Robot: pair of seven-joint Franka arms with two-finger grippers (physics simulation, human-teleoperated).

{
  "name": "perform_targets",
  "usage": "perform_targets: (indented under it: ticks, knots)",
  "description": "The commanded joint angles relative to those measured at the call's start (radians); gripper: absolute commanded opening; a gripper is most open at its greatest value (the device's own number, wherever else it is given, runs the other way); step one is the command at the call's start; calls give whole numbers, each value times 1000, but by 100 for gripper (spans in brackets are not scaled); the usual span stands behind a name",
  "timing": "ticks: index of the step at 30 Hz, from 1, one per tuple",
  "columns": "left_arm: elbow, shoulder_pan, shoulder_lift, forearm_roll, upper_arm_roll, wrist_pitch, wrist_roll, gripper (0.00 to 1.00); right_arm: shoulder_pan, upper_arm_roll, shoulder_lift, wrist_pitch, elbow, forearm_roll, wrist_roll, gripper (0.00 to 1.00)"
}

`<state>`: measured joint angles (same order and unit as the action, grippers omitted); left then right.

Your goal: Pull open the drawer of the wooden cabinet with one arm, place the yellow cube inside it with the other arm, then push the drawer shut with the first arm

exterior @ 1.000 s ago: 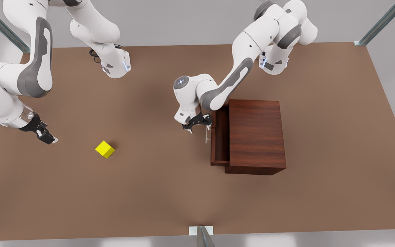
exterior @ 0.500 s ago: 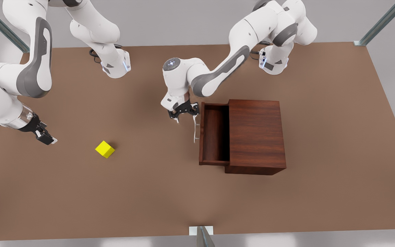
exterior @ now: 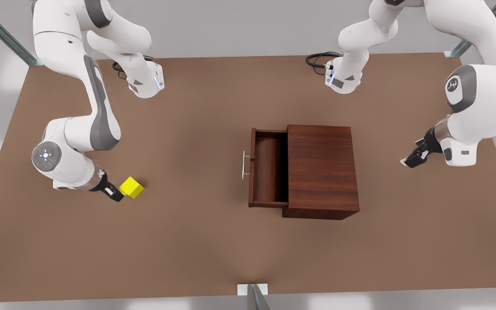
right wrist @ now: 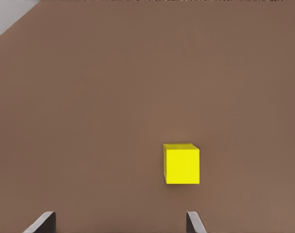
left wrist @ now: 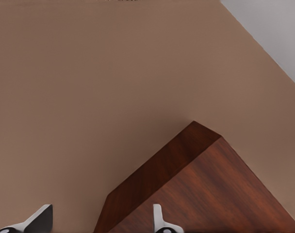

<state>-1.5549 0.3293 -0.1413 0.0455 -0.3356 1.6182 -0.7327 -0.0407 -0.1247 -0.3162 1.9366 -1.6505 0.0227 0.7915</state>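
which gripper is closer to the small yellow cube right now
The right gripper: it sits open right beside the small yellow cube, not gripping it. The left gripper hangs open far off, beyond the dark wooden cabinet.

a plain brown tabletop (exterior: 205, 241) carries 2 things: the wooden cabinet (exterior: 321, 170), with the drawer (exterior: 268, 172) pulled out of its side facing the yellow cube, and the yellow cube (exterior: 131, 187) well apart from it. both arm bases also stand on it, beyond the cabinet.
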Motion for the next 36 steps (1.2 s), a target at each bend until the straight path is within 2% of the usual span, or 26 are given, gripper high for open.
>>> perform_targets:
  ticks: [1, 4, 5, 7, 8, 9, 12, 13, 14, 15, 16, 23, 30, 36]
  knots:
    - [1, 2, 2, 13, 0, 35, 682, 100, -14, 2, -29, 88, -3, 11, -26, 100]
    - [7, 5, -14, 8, 1, 14, 679, 100, -48, 4, -63, 110, -5, 11, -28, 100]
    - [22, -6, -44, -71, 1, 14, 679, 100, -54, 2, -66, 113, -17, 13, -29, 100]
    - [121, -15, -96, -75, -3, -54, 690, 100, -54, 2, -60, 177, -78, 23, -29, 100]
    - [112, 2, -98, -47, -2, -58, 786, 100, -56, 4, -43, 249, -146, 22, -28, 100]
    - [92, 62, -98, 77, 7, 0, 796, 100, -56, 4, -35, 277, -186, 20, -26, 100]
    - [102, 14, -103, 59, 0, 2, 791, 100, -53, -1, -18, 331, -267, 25, -28, 100]
    - [105, -44, -100, -56, 0, 0, 789, 100, -54, -1, -4, 366, -307, 25, -28, 100]
    - [102, -148, -98, -90, 90, -3, 811, 100, -54, -3, -3, 377, -322, 25, -26, 100]
    - [76, -446, -69, 69, 427, 12, 860, 100, -53, -3, 2, 384, -345, 26, -26, 100]
    - [-43, -452, 0, 126, 443, 141, 871, 100, -53, -4, 2, 403, -361, 26, -26, 100]
    - [-33, -449, -9, 122, 469, 100, 912, 100, -54, -9, -12, 561, -469, 26, -26, 100]
    - [-31, -451, -9, 122, 469, 83, 911, 100, -82, -10, -81, 627, -469, 26, -71, 100]
    - [-31, -451, -8, 122, 469, 77, 911, 100, -84, -10, -67, 625, -511, 74, -71, 100]
